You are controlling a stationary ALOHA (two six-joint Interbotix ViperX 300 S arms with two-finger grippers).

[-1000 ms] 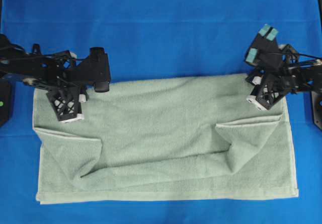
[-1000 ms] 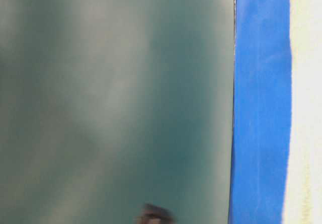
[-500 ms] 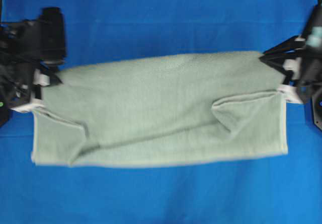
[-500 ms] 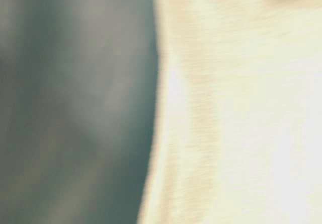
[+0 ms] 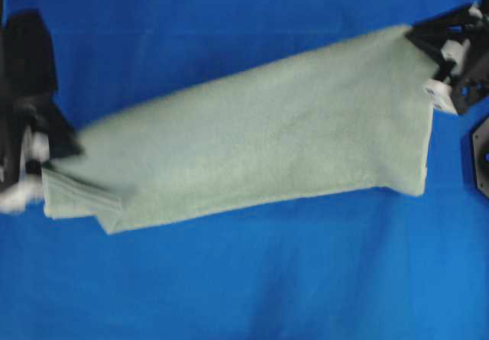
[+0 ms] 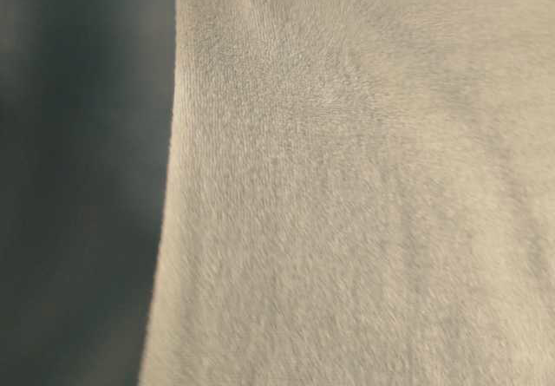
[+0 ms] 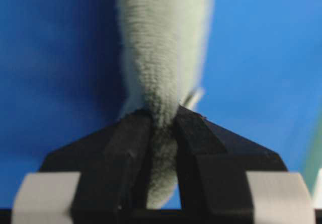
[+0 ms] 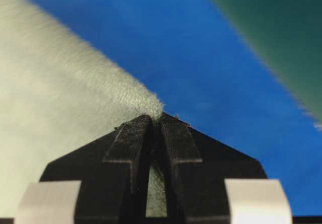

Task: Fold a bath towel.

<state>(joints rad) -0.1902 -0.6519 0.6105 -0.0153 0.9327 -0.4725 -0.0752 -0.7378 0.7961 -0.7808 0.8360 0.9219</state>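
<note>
**Towel aloft, first fold under way**

Held up off the blue desk (image 5: pixel 244 294) at both ends: the bath towel (image 5: pixel 260 145), stretched between two grippers and hanging in a slanted band, high at the right of the overhead view, low at the left. Clamped on the upper left corner, the left gripper (image 7: pixel 162 118), its black fingers (image 7: pixel 128 148) pinched tight with terry cloth bunched between them. Clamped likewise on the upper right corner, the right gripper (image 8: pixel 153 121), fingers (image 8: pixel 126 148) nearly together with a thin sliver of green showing in the gap. Filling the table-level view, only fuzzy pile and a dark blur beside it.

Judged from the overhead view: fold begun, not finished. Cloth appears doubled over itself, with a loose corner poking out at the lower left. Left to do, by that reading: laying the towel flat, squaring the edges, and probably at least one more fold.

Against the picture a second earlier: then spread flat on the desk with two turned-in corners showing and both grippers over the far edge; half a second on, already raised and narrowed; now higher, tilted, the right corner pulled well up, the left arm blurred at the frame edge.
</note>
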